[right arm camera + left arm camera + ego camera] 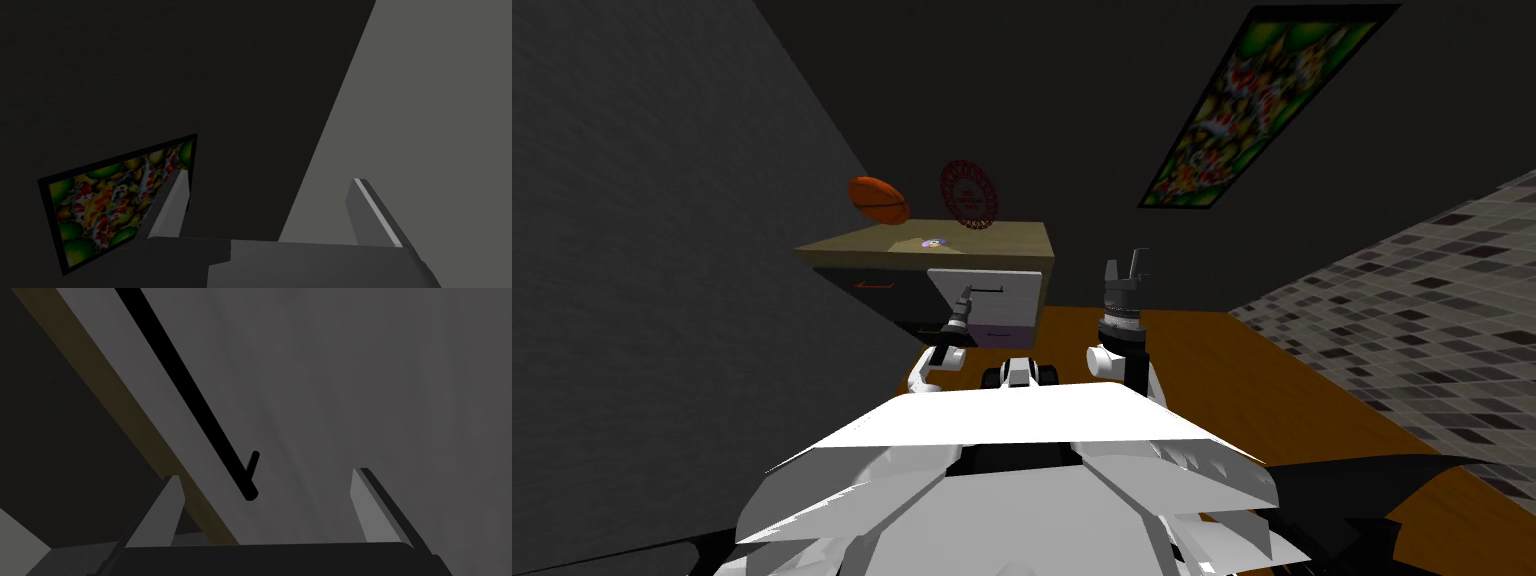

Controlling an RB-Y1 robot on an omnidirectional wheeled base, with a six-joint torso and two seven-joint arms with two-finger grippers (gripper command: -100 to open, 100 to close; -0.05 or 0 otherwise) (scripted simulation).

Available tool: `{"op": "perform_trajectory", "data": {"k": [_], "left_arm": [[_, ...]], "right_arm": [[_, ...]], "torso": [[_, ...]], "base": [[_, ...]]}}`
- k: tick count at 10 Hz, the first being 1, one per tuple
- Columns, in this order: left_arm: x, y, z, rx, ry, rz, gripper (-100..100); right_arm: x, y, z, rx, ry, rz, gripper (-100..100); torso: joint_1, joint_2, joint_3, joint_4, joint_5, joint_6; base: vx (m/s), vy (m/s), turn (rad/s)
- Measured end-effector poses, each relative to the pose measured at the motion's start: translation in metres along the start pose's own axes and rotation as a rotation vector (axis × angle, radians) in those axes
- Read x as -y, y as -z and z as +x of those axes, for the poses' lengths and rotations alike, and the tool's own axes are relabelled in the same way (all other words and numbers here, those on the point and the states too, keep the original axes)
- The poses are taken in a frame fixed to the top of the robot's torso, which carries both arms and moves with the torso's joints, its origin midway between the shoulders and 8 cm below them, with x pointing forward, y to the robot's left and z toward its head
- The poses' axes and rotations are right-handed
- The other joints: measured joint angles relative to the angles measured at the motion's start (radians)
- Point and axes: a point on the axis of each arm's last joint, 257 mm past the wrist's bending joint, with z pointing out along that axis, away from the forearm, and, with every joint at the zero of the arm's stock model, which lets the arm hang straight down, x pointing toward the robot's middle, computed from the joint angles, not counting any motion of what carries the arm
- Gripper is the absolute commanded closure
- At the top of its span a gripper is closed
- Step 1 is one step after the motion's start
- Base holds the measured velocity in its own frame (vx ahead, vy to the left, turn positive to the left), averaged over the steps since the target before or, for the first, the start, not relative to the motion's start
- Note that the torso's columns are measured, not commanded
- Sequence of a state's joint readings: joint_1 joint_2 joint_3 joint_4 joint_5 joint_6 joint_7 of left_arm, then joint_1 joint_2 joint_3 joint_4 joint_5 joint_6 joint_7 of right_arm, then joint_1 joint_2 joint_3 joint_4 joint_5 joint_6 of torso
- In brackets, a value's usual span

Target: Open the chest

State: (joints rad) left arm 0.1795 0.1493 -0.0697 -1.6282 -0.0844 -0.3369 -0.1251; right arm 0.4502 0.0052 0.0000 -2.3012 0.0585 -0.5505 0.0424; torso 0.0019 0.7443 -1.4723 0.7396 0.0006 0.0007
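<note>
Now my left claw (267, 474) wide, nearer arm, facing handle (190, 395) on chest (1012, 245); bar runs left-right, end just ahead within claw's gap; right claw (1126, 262) wide, raised aside.

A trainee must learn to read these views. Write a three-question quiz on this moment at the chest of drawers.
1. True or false: the left hand has its fingers open, with the end of the black bar handle ahead between them, ungripped.
2. Which thing sits near the red disc on the chest? A) orange ball B) green bottle C) folded towel
3. Fill in: the right hand, pointing up, has its fingers ____.
Key: 1 true; 2 A; 3 open.
</note>
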Motion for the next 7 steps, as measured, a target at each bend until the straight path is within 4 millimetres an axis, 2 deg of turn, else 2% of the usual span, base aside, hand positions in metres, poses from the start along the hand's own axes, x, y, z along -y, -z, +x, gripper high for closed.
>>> {"op": "perform_trajectory", "data": {"k": [5, 6, 7], "left_arm": [[-0.019, -0.022, -0.043, 0.071, -0.045, -0.024, -100], [-0.019, -0.026, -0.058, 0.093, -0.054, -0.026, -100], [-0.021, -0.032, -0.064, 0.105, -0.057, -0.027, -100]], "right_arm": [[0.000, 0.000, 0.000, 0.000, 0.000, 0.000, 0], [0.000, 0.000, 0.000, 0.000, 0.000, 0.000, 0], [0.000, 0.000, 0.000, 0.000, 0.000, 0.000, 0]], "torso": [[-0.003, -0.008, -0.005, -0.002, -0.001, -0.001], [-0.002, -0.007, -0.004, -0.002, -0.001, -0.001], [-0.002, -0.007, -0.004, -0.002, 0.000, -0.001]], "base": [[-0.093, 0.018, -0.176], [-0.083, 0.013, -0.151], [-0.032, 0.008, -0.014]]}}
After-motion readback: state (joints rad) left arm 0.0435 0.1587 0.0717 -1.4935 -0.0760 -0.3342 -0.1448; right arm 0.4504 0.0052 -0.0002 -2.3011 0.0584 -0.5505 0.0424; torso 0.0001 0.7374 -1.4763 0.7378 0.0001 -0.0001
